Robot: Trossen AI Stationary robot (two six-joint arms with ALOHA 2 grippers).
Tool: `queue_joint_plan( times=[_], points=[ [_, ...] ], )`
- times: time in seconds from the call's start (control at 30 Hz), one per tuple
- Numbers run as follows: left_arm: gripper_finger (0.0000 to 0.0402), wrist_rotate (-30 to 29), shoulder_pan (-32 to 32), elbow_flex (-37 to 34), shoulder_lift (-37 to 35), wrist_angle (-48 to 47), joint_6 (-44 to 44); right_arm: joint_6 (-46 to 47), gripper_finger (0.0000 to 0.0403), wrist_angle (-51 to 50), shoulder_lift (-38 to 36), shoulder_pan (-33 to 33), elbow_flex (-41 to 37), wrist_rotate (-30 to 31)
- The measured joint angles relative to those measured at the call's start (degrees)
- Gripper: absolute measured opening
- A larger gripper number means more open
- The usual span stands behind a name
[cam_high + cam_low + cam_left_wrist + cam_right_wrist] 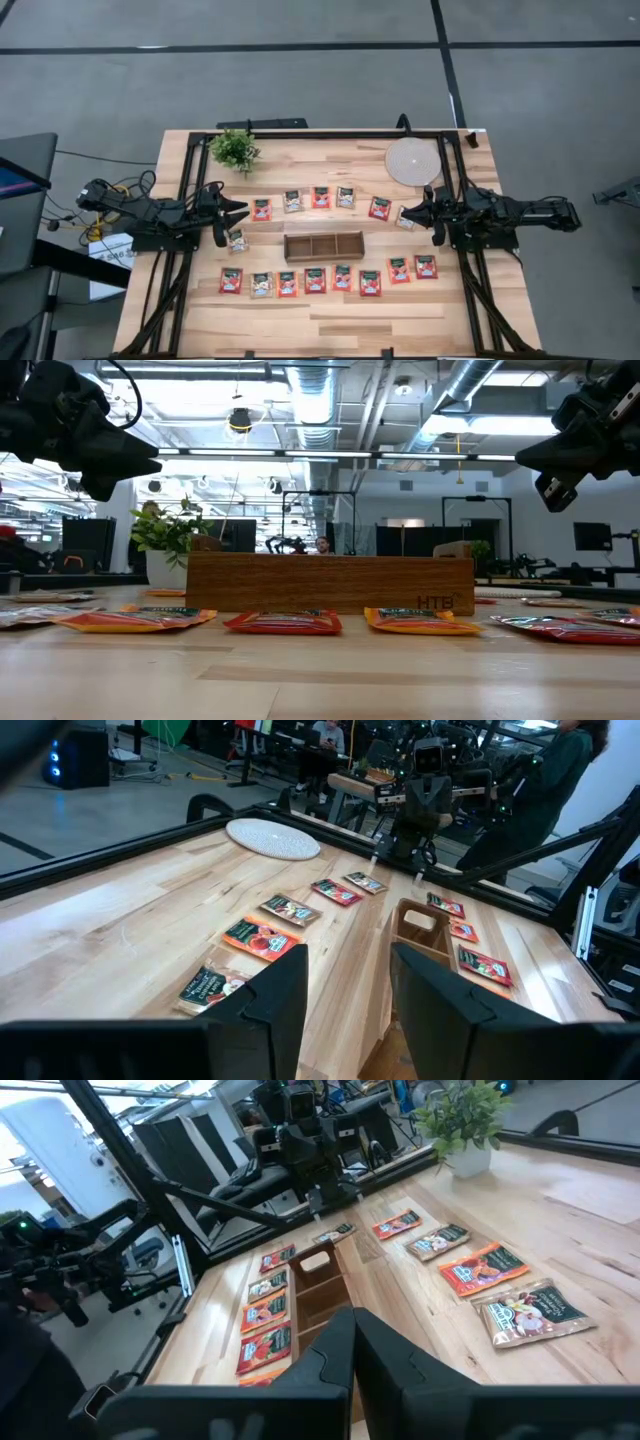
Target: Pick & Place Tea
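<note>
Seen from the low camera, the nearest things are the tea sachets [283, 622] of the front row, lying flat on the wooden table [320, 680] just before the long wooden tray [330, 584]. In the high view this front row has about eight sachets, mostly red and one or two pale, in a loose line along the near side of the tray. The tray stands in the middle of the table and its three compartments look empty, though the view from above is small and I am not fully sure.

Behind the tray a second row of sachets [320, 197] lies, about six pieces. One more pale sachet [236, 239] lies apart at the left, just beside the left gripper [236, 217].

The left gripper hangs above the table at the left end of the tray, its fingers [280, 995] half apart with nothing between them. The right gripper [408, 216] hangs at the right side, near the last sachet of the far row; its fingers [330, 1355] are pressed together and hold nothing.

Farther back, a small green plant [235, 149] stands at the far left corner and a round pale mat [413, 161] lies at the far right.
</note>
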Motion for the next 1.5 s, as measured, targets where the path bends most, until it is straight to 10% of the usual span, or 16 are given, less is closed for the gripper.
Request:
queue_joint_plan(
  times=[0.5, 0.87, 1.5],
  points=[
    [0.0135, 0.3, 0.0, -0.3, 0.0, 2.9, 0.0, 0.0, 0.0, 0.0, 0.0, 0.0, 0.0, 0.0],
    [0.0135, 4.4, 0.0, -0.1, 0.0, 30.8, 7.3, 0.0, 0.0, 8.2, 0.0, -0.4, 0.0, 0.2],
    [0.0135, 3.2, 0.0, 10.3, 9.9, 13.7, 2.1, 0.0, 0.0, 26.2, 2.3, -1.6, 2.0, 0.0]
  ],
)
